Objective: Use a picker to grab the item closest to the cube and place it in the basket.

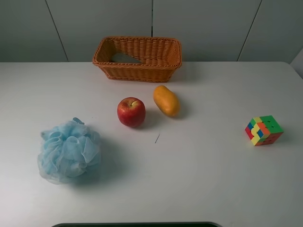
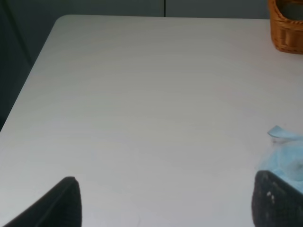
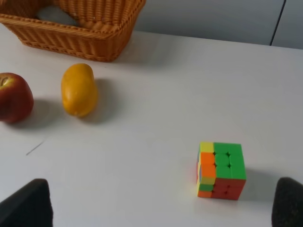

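The multicoloured cube sits alone at the right of the white table; it also shows in the right wrist view. The wicker basket stands at the back centre. A flat grey shape lies inside it, partly hidden by the rim; it shows as a grey patch in the right wrist view. My right gripper is open and empty, on the near side of the cube. My left gripper is open and empty over bare table. Neither gripper shows in the exterior view.
An orange-yellow mango and a red apple lie in front of the basket. A blue mesh bath puff sits at the left front, beside one left finger. The table's left edge is near.
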